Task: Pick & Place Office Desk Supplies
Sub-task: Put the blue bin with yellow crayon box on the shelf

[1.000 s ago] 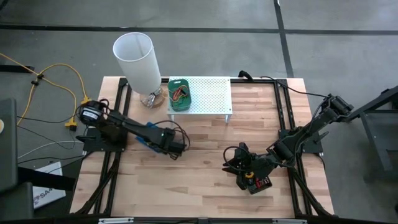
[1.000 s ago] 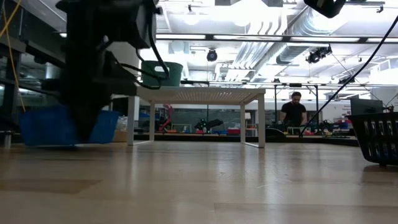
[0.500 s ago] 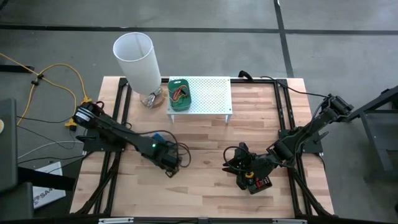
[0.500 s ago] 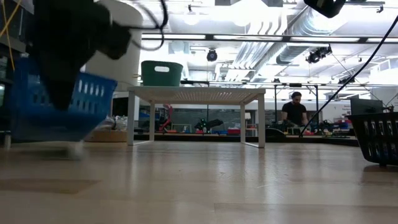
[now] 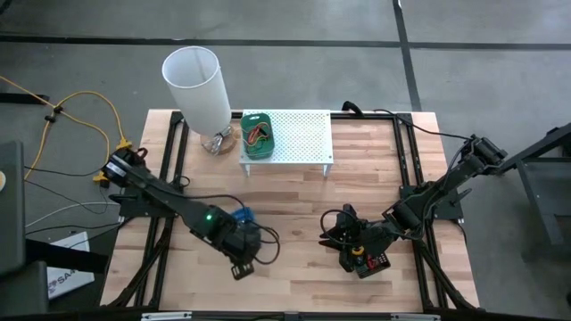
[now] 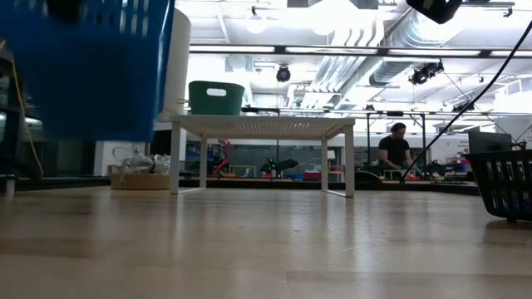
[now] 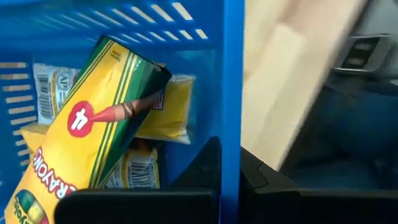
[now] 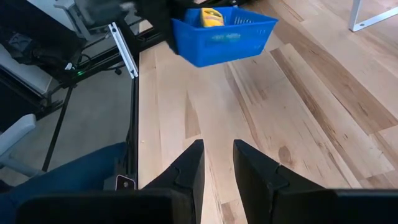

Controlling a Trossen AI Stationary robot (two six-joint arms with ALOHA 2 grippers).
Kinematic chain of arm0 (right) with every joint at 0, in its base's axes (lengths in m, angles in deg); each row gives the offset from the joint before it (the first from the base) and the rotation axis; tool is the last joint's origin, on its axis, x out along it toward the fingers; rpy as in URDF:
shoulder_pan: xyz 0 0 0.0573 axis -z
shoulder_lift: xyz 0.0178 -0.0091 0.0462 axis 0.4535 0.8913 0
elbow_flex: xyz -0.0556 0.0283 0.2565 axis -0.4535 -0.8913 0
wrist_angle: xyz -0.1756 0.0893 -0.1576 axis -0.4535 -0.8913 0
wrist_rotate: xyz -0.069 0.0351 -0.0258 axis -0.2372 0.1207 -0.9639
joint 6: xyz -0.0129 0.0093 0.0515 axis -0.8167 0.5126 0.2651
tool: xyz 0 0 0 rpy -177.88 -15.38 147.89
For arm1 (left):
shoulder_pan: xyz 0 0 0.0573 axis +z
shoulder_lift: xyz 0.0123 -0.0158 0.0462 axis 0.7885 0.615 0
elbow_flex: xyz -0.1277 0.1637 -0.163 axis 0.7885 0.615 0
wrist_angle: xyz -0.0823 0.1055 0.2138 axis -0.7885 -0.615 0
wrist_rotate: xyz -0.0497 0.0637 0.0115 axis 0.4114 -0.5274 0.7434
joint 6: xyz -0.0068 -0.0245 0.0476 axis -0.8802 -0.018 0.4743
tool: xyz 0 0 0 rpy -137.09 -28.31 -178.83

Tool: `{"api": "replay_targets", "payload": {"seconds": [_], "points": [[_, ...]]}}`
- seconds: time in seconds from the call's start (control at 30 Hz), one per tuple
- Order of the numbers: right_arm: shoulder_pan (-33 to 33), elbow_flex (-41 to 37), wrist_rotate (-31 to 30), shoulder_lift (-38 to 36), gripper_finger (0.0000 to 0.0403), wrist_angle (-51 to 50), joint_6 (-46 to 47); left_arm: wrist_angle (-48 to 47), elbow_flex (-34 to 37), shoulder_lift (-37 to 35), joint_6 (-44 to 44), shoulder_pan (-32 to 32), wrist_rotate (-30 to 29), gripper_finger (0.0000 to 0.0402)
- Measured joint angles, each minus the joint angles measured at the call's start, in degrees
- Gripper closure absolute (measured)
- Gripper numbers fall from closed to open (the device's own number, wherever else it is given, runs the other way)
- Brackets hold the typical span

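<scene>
My left gripper sits over the middle-left of the table, shut on a blue slotted tray. The tray is up off the table in the low view. It holds yellow crayon boxes. My right gripper waits open over the table's right half, touching nothing. Beside it a black tray with small red and yellow items rests on the table. The right wrist view shows the blue tray farther off, in the air. A green tray with coloured items stands on the white shelf. My left gripper pinches one side wall of the blue tray at its rim, one finger inside the tray and the other outside it. The tray is lifted clear of the table and hangs tilted below the gripper, with the crayon boxes leaning inside.
A white cylindrical lamp stands at the far-left corner beside the white perforated shelf. Black frame rails run along both table sides. Bare wood lies between the two arms. A person is in the room beyond.
My left gripper has moved toward the table's near edge and to the right, and up. It has carried the blue tray from the table surface into the air. The tray has tipped and come closer to the low camera.
</scene>
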Motion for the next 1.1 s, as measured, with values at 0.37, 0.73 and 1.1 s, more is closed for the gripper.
{"api": "replay_targets", "payload": {"seconds": [0.37, 0.73, 1.1], "points": [[-0.01, 0.00, 0.00, 0.00, 0.0330, 0.00, 0.00, -7.53, -9.06, 0.04, 9.55, 2.57, -0.21, 0.0401], [0.00, 0.00, 0.00, 0.00, 0.0330, 0.19, 0.00, -9.74, -15.31, 4.32, 20.14, 5.77, 1.57, 0.0401], [-0.02, 0.00, 0.01, 0.00, 0.0330, 0.24, 0.00, -18.35, -30.72, 16.07, 32.71, 8.91, 1.47, 0.0401]]}}
